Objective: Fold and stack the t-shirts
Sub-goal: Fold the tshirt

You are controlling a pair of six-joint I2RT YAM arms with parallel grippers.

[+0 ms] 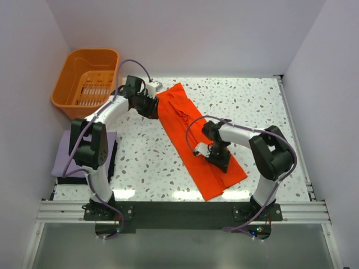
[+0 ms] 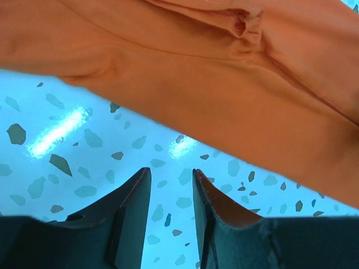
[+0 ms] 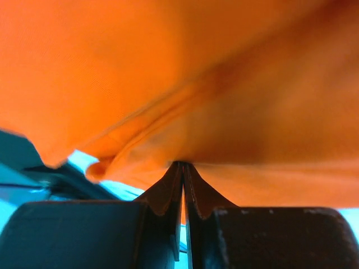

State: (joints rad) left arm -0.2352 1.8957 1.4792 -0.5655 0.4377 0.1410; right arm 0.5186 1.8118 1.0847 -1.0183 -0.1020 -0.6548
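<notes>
Left gripper (image 2: 171, 174), right of the rigid orange slotted plastic basket (image 1: 84, 78) and the flat pale lavender cloth t-shirt (image 1: 64, 159) at the bench's left edge, hangs low with jaws spread and nothing between them. It sits just beside the far end of the bright orange-red cloth t-shirt (image 1: 193, 137), which lies as a long diagonal strip across the speckled white bench (image 1: 247, 106). Right gripper (image 3: 182, 165) is pressed together, empty and sweeping over that orange-red t-shirt near its near end.

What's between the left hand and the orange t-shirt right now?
Only bare speckled table. The left wrist view shows it between the left hand and the near edge of the orange t-shirt.
</notes>
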